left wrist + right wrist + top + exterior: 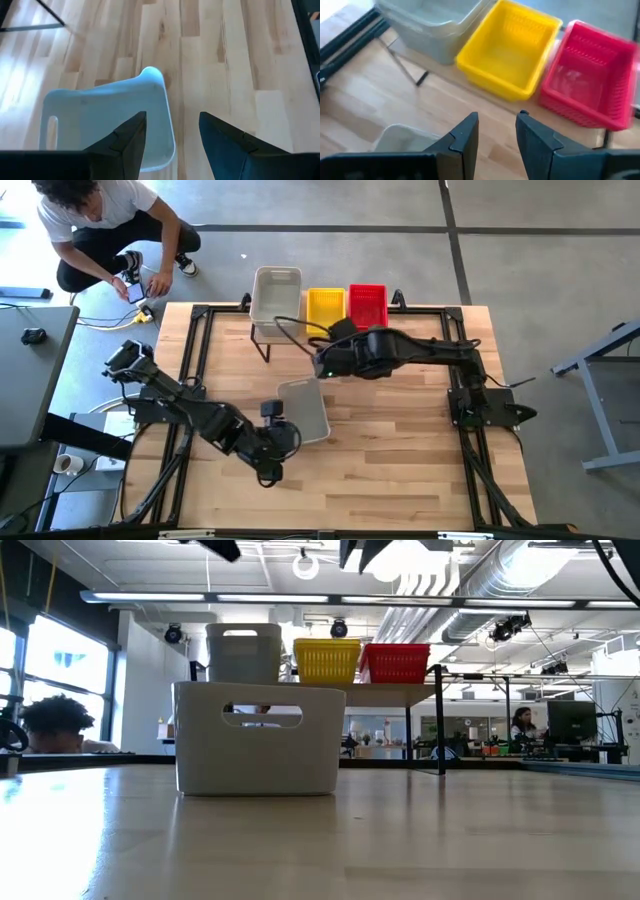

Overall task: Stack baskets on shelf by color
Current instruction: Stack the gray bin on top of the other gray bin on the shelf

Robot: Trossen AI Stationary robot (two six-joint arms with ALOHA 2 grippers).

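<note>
On the shelf (400, 690) at the table's far edge stand a pale grey basket (275, 290), a yellow basket (325, 306) and a red basket (368, 302) side by side. Another pale grey basket (305, 408) rests upright on its base mid-table. My left gripper (172, 135) is open above this basket's near left corner, one finger over its inside and one outside its end wall (167, 125); no touch shows. My right gripper (497, 135) is open and empty, raised between the table basket (400, 137) and the shelf, facing the yellow basket (510, 50).
Black frame rails (195, 350) run along the tabletop's left, right and far sides. A person (105, 225) crouches on the floor beyond the far left corner. Bare wooden tabletop (400, 460) lies to the right of and nearer than the table basket.
</note>
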